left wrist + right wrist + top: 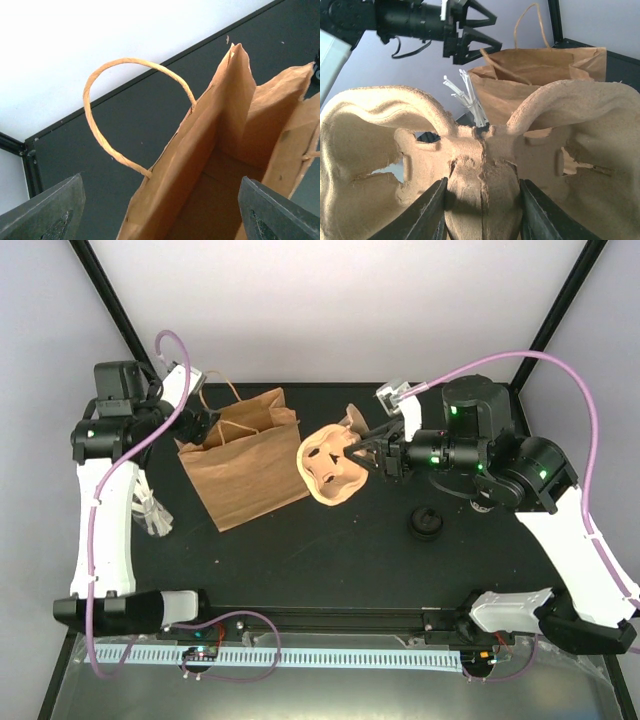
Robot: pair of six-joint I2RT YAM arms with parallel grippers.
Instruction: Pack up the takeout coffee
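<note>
Two grippers logged. Left gripper (496, 33): jaws wide apart, empty, open mouth of brown paper bag (245, 455) just beyond them. Right gripper (482, 205): jaws clamped on centre rib of pulp cup carrier (330, 465). Black round item (425, 523) on table, apart from right jaws; cannot tell whether takeout coffee.

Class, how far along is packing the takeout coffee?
Done: paper bag stands open. In hand: right end effector grips the pulp cup carrier beside the bag; left end effector is open at its mouth. Left: carrier and black cup are outside the bag.
</note>
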